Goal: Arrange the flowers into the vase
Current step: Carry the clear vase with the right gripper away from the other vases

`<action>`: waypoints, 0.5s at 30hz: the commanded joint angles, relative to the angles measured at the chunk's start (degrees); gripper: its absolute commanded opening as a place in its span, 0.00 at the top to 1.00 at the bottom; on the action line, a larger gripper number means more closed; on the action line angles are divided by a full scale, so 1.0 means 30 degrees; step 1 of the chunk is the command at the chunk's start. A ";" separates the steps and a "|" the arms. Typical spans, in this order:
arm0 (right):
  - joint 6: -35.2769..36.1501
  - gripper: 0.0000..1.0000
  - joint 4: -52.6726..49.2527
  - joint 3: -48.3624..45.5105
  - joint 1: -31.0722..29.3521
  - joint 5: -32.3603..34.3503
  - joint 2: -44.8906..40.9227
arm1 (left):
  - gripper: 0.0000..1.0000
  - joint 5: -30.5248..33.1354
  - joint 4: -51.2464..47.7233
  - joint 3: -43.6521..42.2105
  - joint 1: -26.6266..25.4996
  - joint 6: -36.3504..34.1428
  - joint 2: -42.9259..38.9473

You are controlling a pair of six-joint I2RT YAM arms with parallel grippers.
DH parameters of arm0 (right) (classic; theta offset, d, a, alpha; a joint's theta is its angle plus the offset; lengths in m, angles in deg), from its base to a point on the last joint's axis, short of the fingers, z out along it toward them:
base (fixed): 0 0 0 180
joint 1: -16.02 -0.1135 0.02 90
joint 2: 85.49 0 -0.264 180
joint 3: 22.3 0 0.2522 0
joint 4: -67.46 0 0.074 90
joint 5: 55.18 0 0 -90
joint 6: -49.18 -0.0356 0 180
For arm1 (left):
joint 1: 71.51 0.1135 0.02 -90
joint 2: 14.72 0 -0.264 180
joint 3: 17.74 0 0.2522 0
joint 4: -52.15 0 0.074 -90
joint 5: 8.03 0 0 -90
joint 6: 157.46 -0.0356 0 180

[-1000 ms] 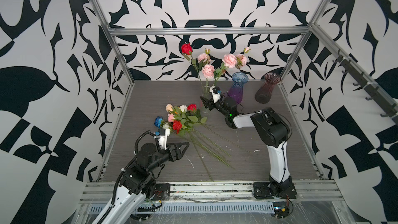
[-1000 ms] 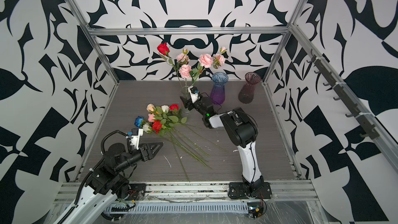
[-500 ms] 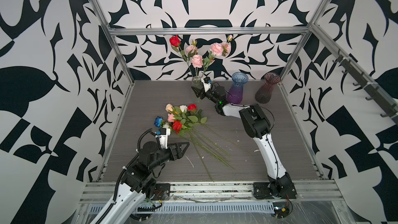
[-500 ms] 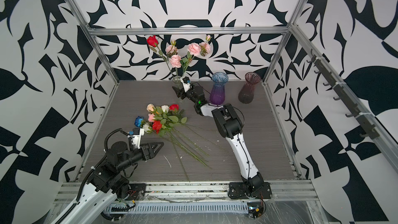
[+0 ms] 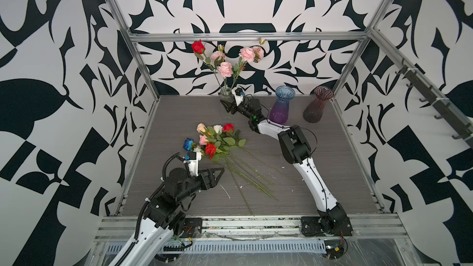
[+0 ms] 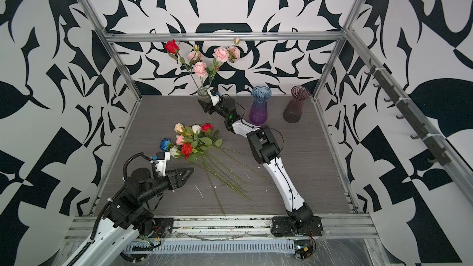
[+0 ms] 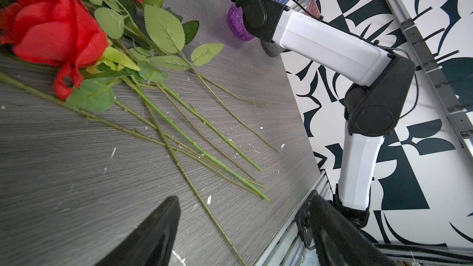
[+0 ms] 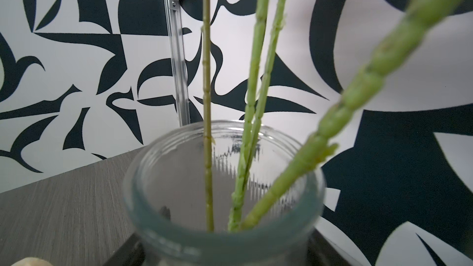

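At the back of the table [image 5: 332,175], the clear glass vase [image 5: 225,91] is standing upright and holding a red rose [image 5: 198,46] and several pink blooms [image 5: 225,69]. Their stems [image 8: 207,124] are rising out of its mouth and fanning apart, heads up against the back wall. The right gripper [image 5: 228,104] is reaching in low at the vase. In the right wrist view its jaws are sitting against either side of the glass, closed on it.

Just to the right, a blue-and-purple vase [image 5: 280,108] and a dark red vase [image 5: 317,108] are standing upright, apart from each other.

The other flowers [image 5: 217,140] are lying flat in a loose bunch near the middle of the table — heads toward the back left, long stems running toward the front right and splaying out. The left gripper [image 5: 215,175] is hovering near those stems on their left side, its jaws spread wide and holding nothing.
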 commanded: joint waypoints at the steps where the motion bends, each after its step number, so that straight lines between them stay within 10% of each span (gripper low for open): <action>1: -0.0403 0.38 -0.1869 0.1136 -0.0612 -0.0752 0.0547 | 0.16 -0.0197 0.0339 -0.0266 0.0137 0.0057 -0.0266; 15: -0.0611 0.38 -0.4091 0.6165 -0.1319 -0.0715 0.3210 | 0.16 -0.0314 0.0159 -0.0383 0.0368 0.0144 -0.0750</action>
